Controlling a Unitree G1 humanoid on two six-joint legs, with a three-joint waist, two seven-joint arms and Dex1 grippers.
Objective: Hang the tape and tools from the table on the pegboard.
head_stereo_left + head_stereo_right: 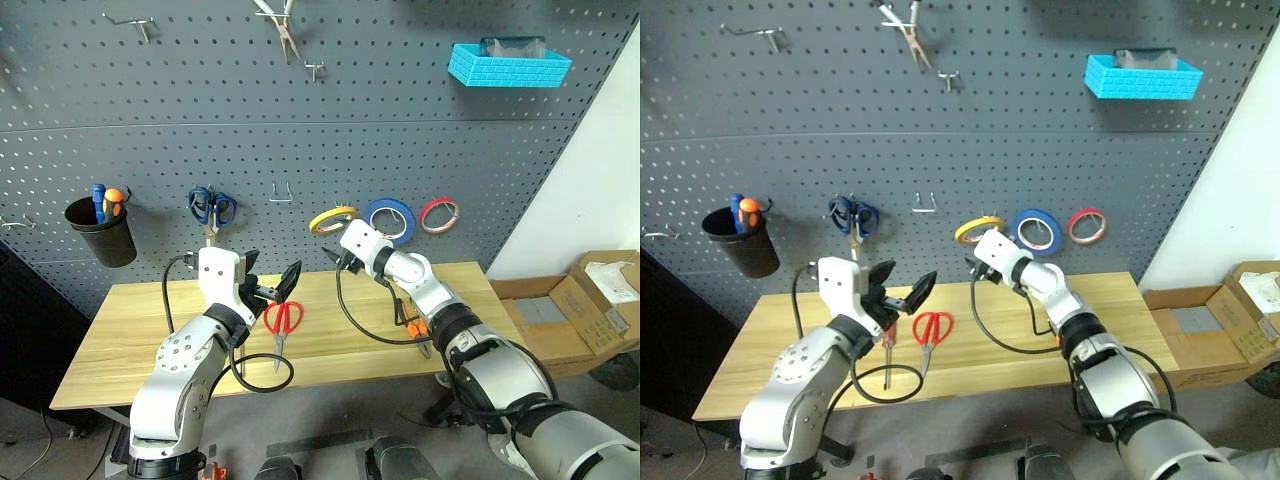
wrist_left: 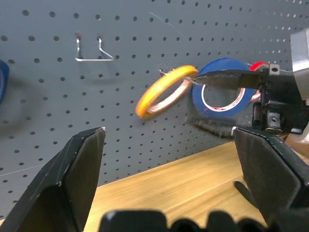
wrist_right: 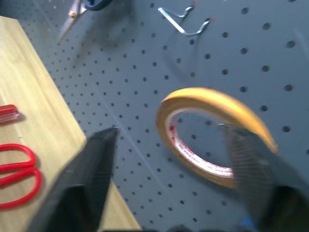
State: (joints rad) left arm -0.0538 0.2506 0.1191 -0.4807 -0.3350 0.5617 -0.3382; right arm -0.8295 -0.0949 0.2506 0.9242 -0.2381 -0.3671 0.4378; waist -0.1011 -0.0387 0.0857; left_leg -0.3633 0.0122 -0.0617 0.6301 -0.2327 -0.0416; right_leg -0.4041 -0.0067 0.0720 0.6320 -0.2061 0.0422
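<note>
The yellow tape (image 1: 332, 218) hangs tilted on a hook of the dark grey pegboard (image 1: 400, 120), left of the other rolls. My right gripper (image 1: 336, 260) is open just below and in front of it; in the right wrist view its fingers (image 3: 91, 183) stand wide on either side of the roll (image 3: 212, 135). My left gripper (image 1: 270, 275) is open and holds nothing above the table (image 1: 130, 320). Red-handled scissors (image 1: 283, 320) lie below it. The red-handled screwdriver (image 1: 886, 338) lies beside them. The orange-handled pliers (image 1: 415, 325) lie partly hidden behind my right arm.
On the pegboard hang blue scissors (image 1: 212, 208), a blue tape roll (image 1: 390, 218), a red-pink roll (image 1: 439, 213), a black cup (image 1: 102, 235), bare-metal pliers (image 1: 283, 30) and a blue bin (image 1: 508, 65). An empty hook (image 1: 283, 192) sits between scissors and tape. Cardboard boxes (image 1: 590, 300) stand right.
</note>
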